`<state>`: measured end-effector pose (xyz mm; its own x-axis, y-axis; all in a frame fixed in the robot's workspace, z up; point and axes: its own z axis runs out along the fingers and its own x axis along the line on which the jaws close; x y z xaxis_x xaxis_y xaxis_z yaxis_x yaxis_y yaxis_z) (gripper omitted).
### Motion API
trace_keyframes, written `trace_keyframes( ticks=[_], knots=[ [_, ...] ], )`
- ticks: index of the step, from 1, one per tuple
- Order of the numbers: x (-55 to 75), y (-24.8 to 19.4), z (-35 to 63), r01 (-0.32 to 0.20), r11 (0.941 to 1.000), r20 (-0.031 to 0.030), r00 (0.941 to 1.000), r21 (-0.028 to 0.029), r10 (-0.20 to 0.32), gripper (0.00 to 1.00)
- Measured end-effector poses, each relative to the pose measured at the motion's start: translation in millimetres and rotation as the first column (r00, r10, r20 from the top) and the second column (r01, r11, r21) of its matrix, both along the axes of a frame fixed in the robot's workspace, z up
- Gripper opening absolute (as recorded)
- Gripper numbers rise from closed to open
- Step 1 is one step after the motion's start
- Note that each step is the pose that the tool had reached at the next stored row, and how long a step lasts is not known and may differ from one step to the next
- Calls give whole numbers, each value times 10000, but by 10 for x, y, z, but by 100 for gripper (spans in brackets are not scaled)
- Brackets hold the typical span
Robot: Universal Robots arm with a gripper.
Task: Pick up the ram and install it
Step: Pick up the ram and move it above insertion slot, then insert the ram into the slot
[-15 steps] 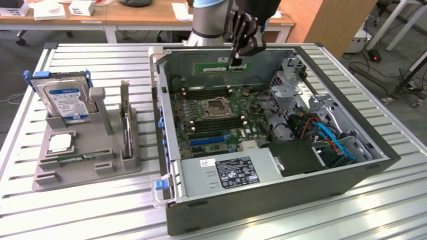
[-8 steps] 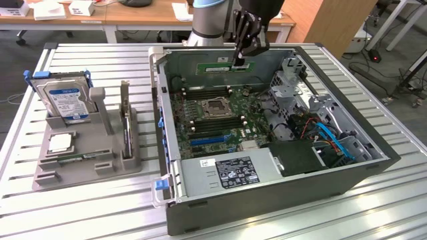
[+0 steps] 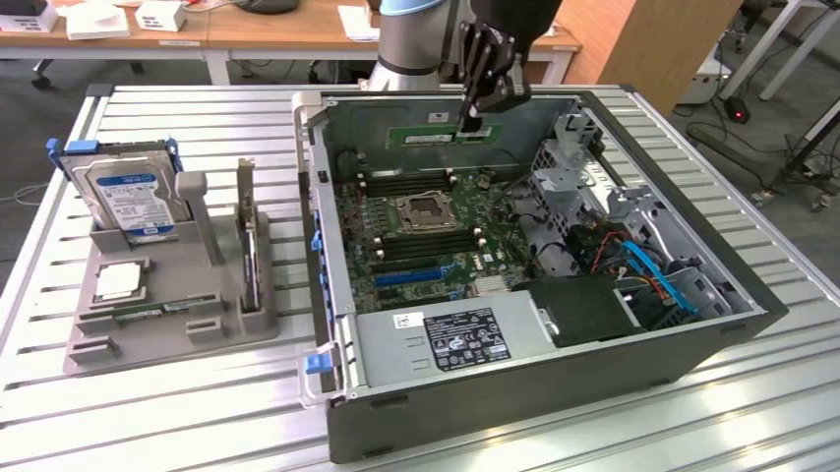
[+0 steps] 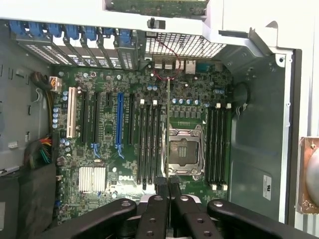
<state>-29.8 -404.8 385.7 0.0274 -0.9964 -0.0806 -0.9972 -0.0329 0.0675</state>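
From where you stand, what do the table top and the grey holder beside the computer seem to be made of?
The table top looks like bare aluminium, matt silver: long ribbed slats with grooves. The grey holder seems to be plastic, perhaps printed: dull, uniform grey, blocky slots.

On the table [image 3: 157, 413], an open computer case [image 3: 552, 393] lies at the exterior view's right, and a holder [image 3: 171, 329] stands apart at the exterior view's left, with a hard drive [image 3: 129, 197] upright at its far end and a processor chip [image 3: 118, 282] nearer. Inside the case, the power supply [image 3: 447, 339] sits near and the motherboard [image 3: 393, 246] behind it. The hand [image 3: 475, 120] hangs over the far part, gripping the ram [image 4: 168, 119] upright.
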Motion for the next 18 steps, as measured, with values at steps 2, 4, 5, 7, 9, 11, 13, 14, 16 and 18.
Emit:
trace_keyframes(
  ticks=[2,4,5,7,9,11,13,14,16,18],
  knots=[
    [0,0,-30,0,10000,-1,10000,-1,0,11],
    [0,0,-52,0,10000,0,10000,0,0,11],
    [0,0,-63,0,10000,0,10000,2,0,11],
    [0,0,-70,-1,10000,-1,10000,-2,1,11],
    [0,0,-70,-1,10000,-1,10000,-1,1,11],
    [0,0,-71,0,10000,0,10000,0,0,11],
    [0,0,-71,0,10000,0,10000,1,0,11],
    [0,0,-71,-1,10000,0,10000,1,1,11],
    [1,-9,-71,-1,10000,0,10000,1,1,11],
    [1,-25,-71,-1,10000,0,10000,0,1,11]
  ],
)
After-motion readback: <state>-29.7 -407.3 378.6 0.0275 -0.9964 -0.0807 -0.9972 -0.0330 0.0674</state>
